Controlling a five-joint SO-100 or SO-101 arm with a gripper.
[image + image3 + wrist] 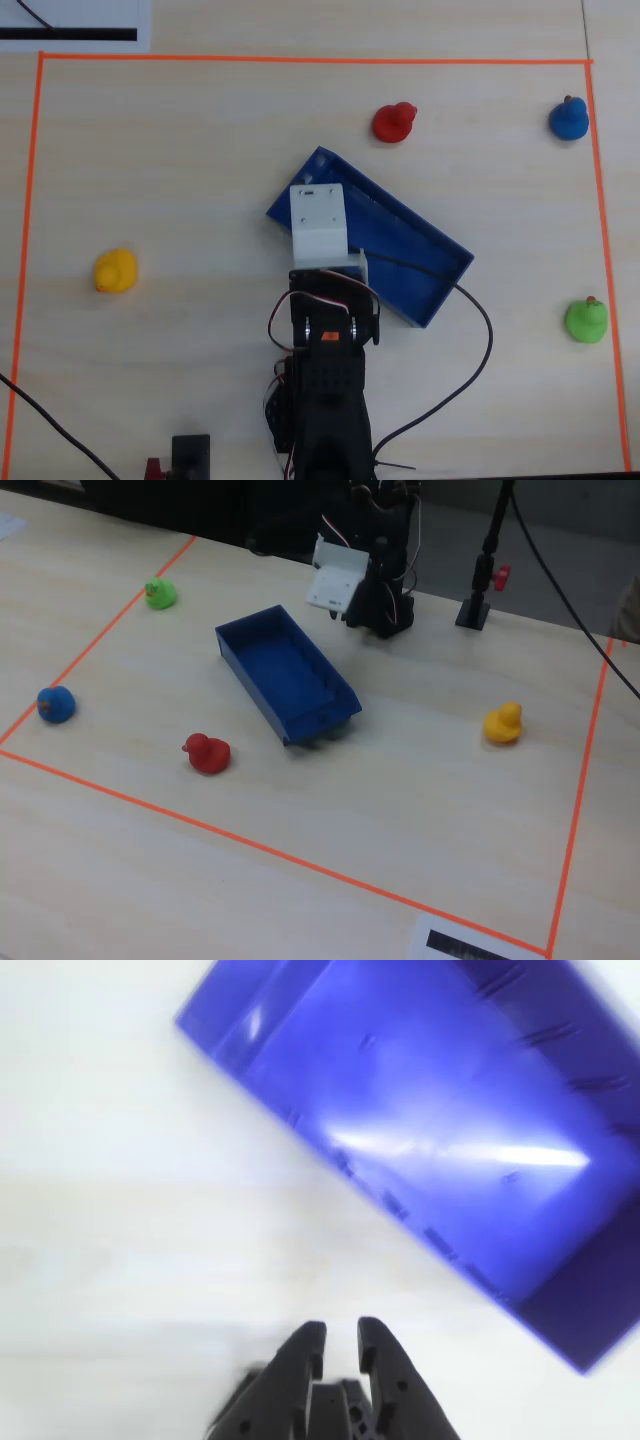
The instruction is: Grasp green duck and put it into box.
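The green duck (586,320) sits far from the jaws. The jaws are almost closed and empty, near the box (400,240)

Green duck (586,320) right of box (400,240)

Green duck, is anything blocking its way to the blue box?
Nothing visible does. In the overhead view the green duck sits alone near the right tape line, with only bare table between it and the box. The other ducks are far off.
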